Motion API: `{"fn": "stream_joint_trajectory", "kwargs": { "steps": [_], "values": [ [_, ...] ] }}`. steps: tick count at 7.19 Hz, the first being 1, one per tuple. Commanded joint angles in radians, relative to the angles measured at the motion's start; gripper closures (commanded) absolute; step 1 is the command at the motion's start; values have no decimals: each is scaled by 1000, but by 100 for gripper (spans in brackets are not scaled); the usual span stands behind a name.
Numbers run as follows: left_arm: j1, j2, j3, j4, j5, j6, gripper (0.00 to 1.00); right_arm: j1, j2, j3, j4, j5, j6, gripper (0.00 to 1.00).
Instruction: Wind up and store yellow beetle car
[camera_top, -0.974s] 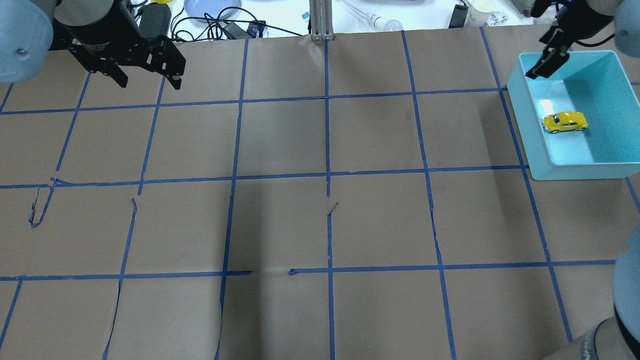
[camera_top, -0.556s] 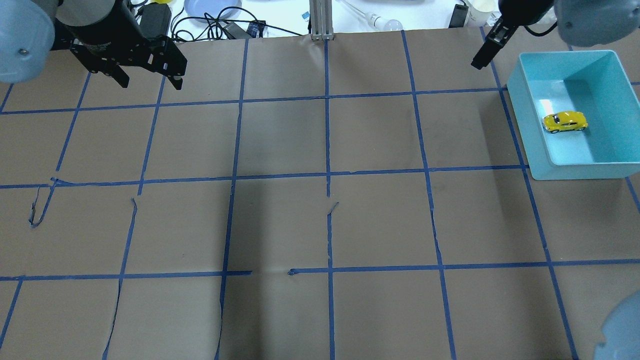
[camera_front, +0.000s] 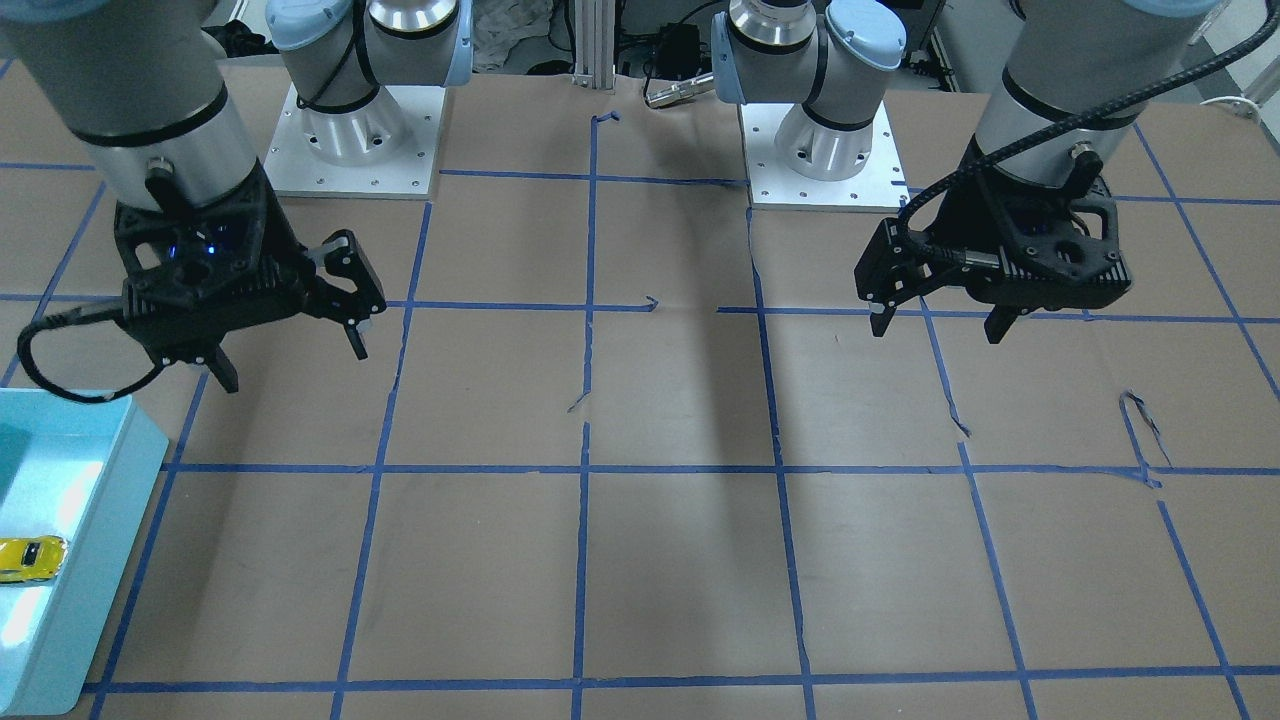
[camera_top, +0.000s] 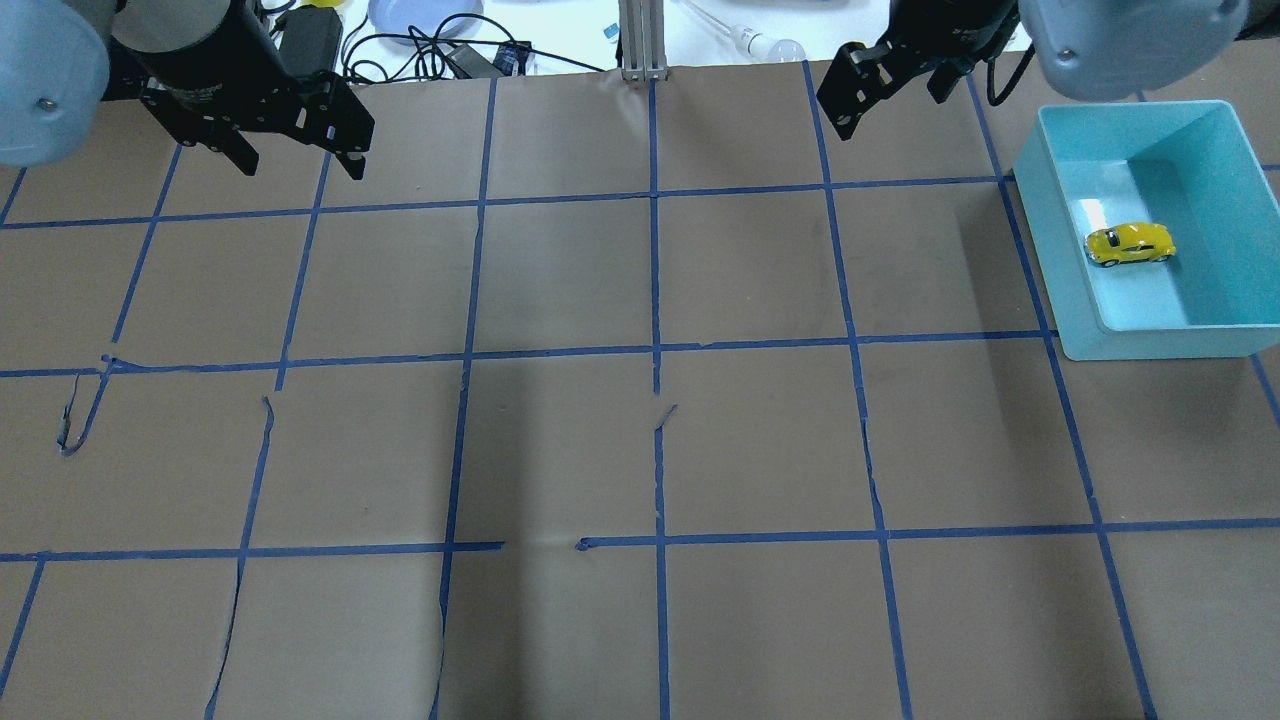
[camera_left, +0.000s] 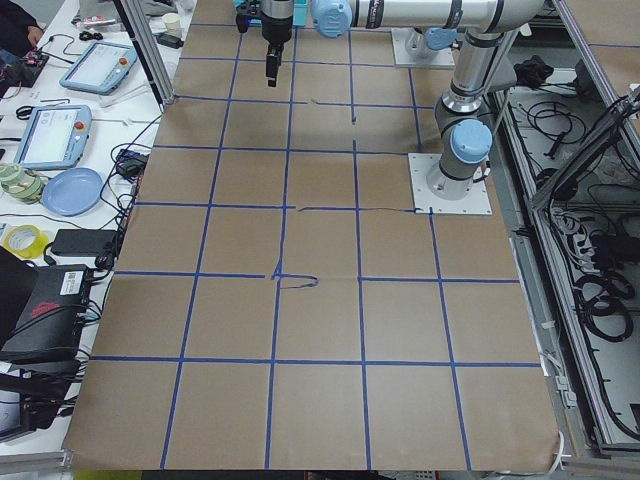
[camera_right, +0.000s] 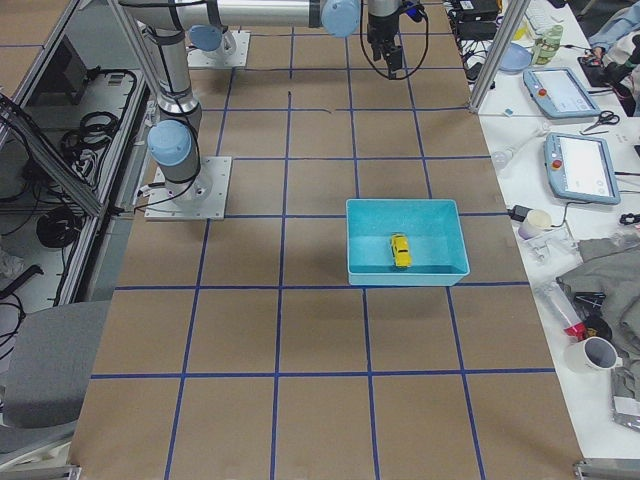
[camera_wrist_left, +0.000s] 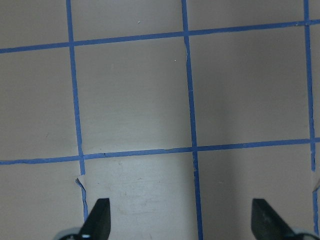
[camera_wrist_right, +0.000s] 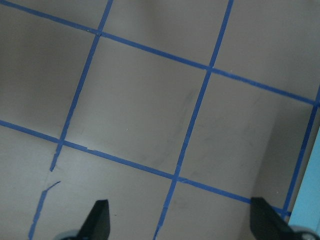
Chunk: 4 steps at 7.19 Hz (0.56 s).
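Observation:
The yellow beetle car (camera_top: 1130, 244) lies on the floor of a teal bin (camera_top: 1060, 270) at the table's right side. It also shows in the front view (camera_front: 30, 558) and in the right side view (camera_right: 400, 250). My right gripper (camera_top: 890, 105) hangs open and empty above the paper, left of the bin and beyond its far corner; it also shows in the front view (camera_front: 293, 365) and the right wrist view (camera_wrist_right: 181, 212). My left gripper (camera_top: 300, 165) hangs open and empty over the far left of the table (camera_front: 937, 330). Its wrist view (camera_wrist_left: 182, 215) shows only paper.
Brown paper with a blue tape grid (camera_top: 655, 350) covers the table, torn in places (camera_top: 70, 425). Cables, a blue plate (camera_top: 420, 18) and small items lie beyond the far edge. Both arm bases (camera_front: 350, 130) stand at the robot side.
My right gripper has swung left from above the bin's far corner to the paper beside it and has turned. The car and the left gripper have not moved.

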Motion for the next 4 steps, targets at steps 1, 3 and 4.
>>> {"fn": "stream_joint_trajectory", "kwargs": {
  "steps": [1,3,4],
  "values": [
    [0,0,0,0,0,-1,0,6,-80,1,153,-23,60,0],
    [0,0,0,0,0,-1,0,1,-79,7,157,-31,101,0],
    [0,0,0,0,0,1,0,-5,-76,1,145,-23,130,0]
  ]
}}
